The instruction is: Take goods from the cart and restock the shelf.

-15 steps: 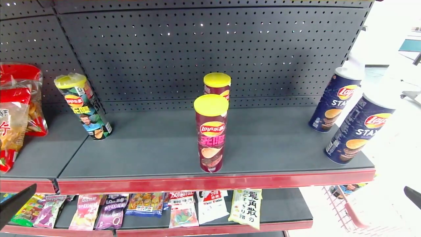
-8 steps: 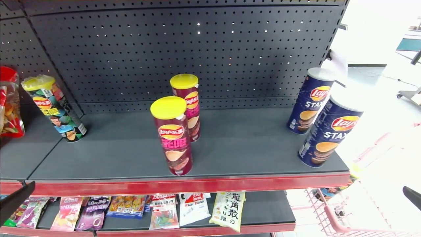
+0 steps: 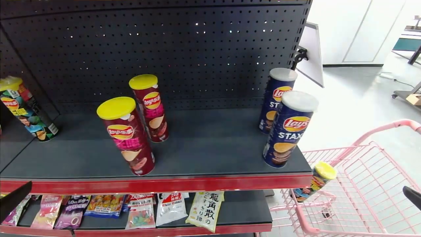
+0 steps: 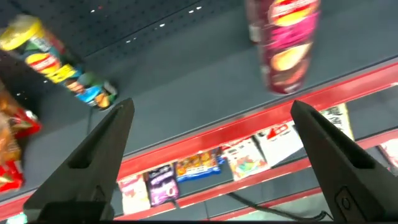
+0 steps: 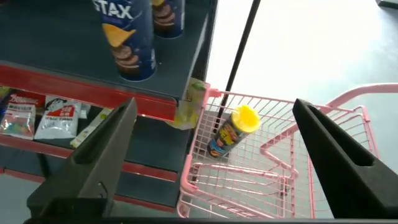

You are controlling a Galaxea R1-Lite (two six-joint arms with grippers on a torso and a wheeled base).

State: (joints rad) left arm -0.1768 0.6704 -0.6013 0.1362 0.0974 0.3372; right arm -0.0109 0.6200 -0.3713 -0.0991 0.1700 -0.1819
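The dark shelf (image 3: 204,148) carries two maroon yellow-lidded cans (image 3: 126,135), two blue cans (image 3: 289,128) near its right end and a multicoloured can (image 3: 26,108) at far left. Right of the shelf stands the pink wire cart (image 3: 361,184), and a yellow-lidded can (image 3: 315,179) leans in its near-left corner. My left gripper (image 4: 211,155) hangs open and empty before the shelf's red front edge (image 4: 249,130), below a maroon can (image 4: 283,43). My right gripper (image 5: 214,155) is open and empty above the cart (image 5: 273,180) and its can (image 5: 231,132).
Snack bags (image 3: 138,210) line the lower shelf. A white sign (image 3: 312,52) stands behind the shelf's right end. The cart's pink handle (image 3: 388,126) rises at right, with open grey floor (image 3: 358,95) behind it. The perforated back panel (image 3: 164,49) closes the shelf.
The head camera has swung right, so the shelf's cans sit further left in the picture and the pink cart with its can has come into view. Nothing on the shelf itself has moved.
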